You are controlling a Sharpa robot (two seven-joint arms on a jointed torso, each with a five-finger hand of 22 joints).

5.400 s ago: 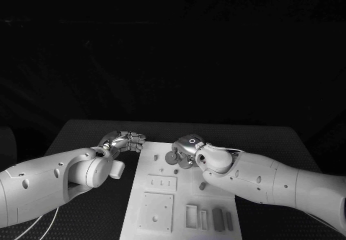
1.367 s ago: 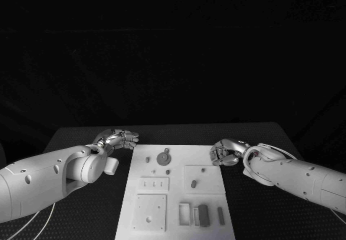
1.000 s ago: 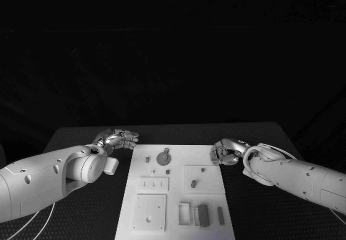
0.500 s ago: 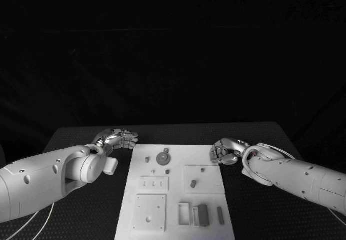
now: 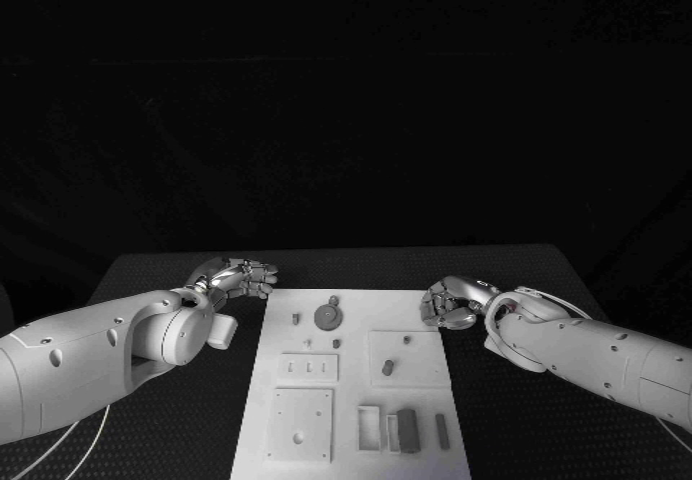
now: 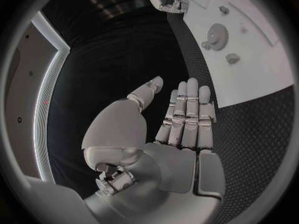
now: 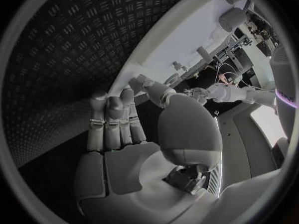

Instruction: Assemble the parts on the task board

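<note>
The white task board (image 5: 378, 314) lies in the middle of the table. A round gear (image 5: 329, 317) sits flat near its far end, with small pegs beside it. An oval part (image 5: 387, 368) lies on a raised square, and dark bars (image 5: 408, 430) stand at the near right corner. My left hand (image 5: 238, 277) hovers off the board's far left corner, holding nothing. In the left wrist view, the left hand (image 6: 181, 119) has straight fingers, and the board (image 6: 261, 59) and gear (image 6: 217, 34) lie beyond them. My right hand (image 5: 454, 302) stays at the board's right edge, its fingers (image 7: 115, 119) curled and holding nothing.
A three-slot plate (image 5: 309, 367), a square plate with a hole (image 5: 303, 422) and an open frame (image 5: 369, 428) sit on the board's near half. Black ribbed matting (image 5: 173, 420) runs along both sides of the board.
Since 5.4 s ago my right hand has left the gear and drawn back to the board's right edge. The camera view has shifted. Over the last second nothing has moved.
</note>
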